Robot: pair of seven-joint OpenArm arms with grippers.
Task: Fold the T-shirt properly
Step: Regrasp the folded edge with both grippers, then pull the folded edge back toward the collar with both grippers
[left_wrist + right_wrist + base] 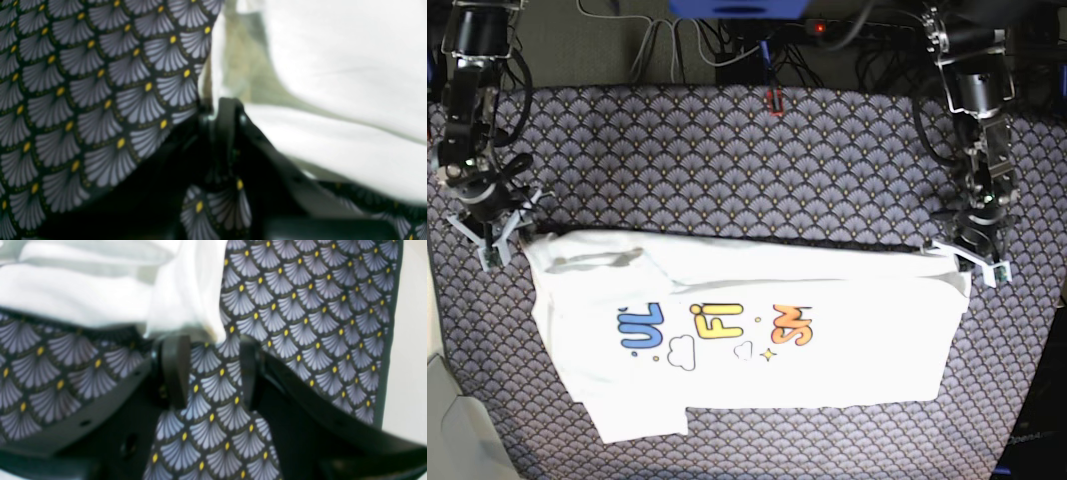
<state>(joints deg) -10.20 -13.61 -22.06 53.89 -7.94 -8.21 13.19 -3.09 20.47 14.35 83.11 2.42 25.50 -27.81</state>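
Observation:
The white T-shirt (757,330) lies flat on the patterned cloth with its print facing up, showing blue, yellow and orange letters. My left gripper (972,255) sits at the shirt's far right corner. In the left wrist view its fingers (222,106) are pressed together on a raised edge of the white T-shirt (333,66). My right gripper (492,235) is moving above the table, just left of the shirt's far left corner. In the right wrist view it (210,340) stands open, with only tablecloth between the fingers and the white T-shirt (83,296) just beyond the tips.
A dark tablecloth with a grey fan pattern (727,150) covers the table. Cables and a power strip (767,40) run along the back edge, with a small red item (774,100) near it. The cloth's left edge (442,400) drops to a pale floor.

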